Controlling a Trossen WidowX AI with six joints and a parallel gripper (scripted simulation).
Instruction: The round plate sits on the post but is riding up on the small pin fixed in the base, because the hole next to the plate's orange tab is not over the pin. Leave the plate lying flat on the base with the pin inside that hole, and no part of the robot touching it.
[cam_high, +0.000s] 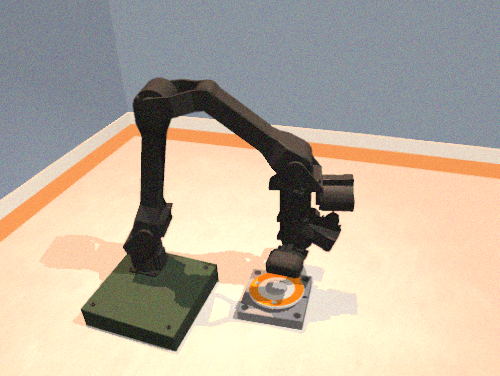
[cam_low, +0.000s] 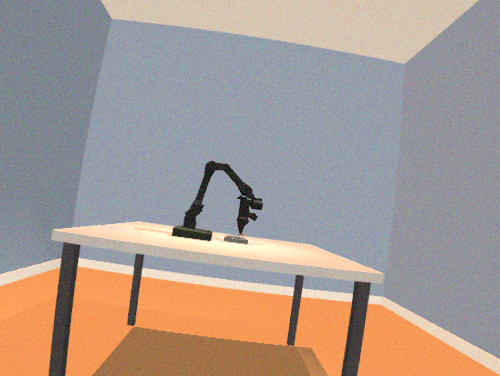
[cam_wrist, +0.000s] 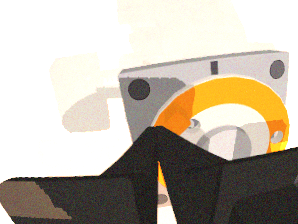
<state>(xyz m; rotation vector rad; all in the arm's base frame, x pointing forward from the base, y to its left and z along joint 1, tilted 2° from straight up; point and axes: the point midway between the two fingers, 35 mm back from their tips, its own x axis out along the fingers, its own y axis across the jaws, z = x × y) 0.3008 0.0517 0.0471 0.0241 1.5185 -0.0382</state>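
The round plate, with an orange ring and pale middle, lies over the grey square base. Small holes show in its face. My gripper is shut, its tips together and pointing down at the plate's rim, at the back in the top view. Contact with the plate cannot be told. A small orange spot shows beside the tips in the exterior view; whether it is the tab is unclear. The gripper covers part of the plate. I cannot make out the pin or how level the plate lies.
The dark green arm block stands beside the grey base, to its left in the top view. Both are on the pale table. The base has dark corner spots and a dark edge mark.
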